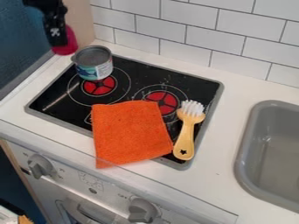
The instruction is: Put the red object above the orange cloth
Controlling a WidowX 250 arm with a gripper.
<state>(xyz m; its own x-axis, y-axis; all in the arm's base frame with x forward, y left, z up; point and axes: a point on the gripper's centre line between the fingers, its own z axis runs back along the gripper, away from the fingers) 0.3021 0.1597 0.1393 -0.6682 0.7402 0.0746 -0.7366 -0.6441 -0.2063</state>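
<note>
Stove front: two round grey knobs (142, 210) along the lower left and bottom of the frame.
Sink: a grey basin with rounded corners (241, 164), at the right edge.
Cloth: a flat, bright orange square of fabric (130, 133), just left of centre, lying over the stovetop's front edge.
Brush: a yellow plastic brush with white bristles (186, 135), right of the cloth, bristles toward the back, handle just beside the cloth.
Stovetop: a black glossy panel with red burner centres (201, 89), mid-frame.
Can: an open metal can with a blue and white label (93, 65), upright at the stovetop's back left corner.
Red object: a pinkish-red, smooth, rounded thing (71, 43), upper left, partly behind the gripper, well apart from the cloth.
Gripper: black, two-jawed (57, 42), upper left; whether its jaws are open, closed or gripping the red object, I cannot tell.
Wall: white rectangular tiles (187, 24), across the top.
</note>
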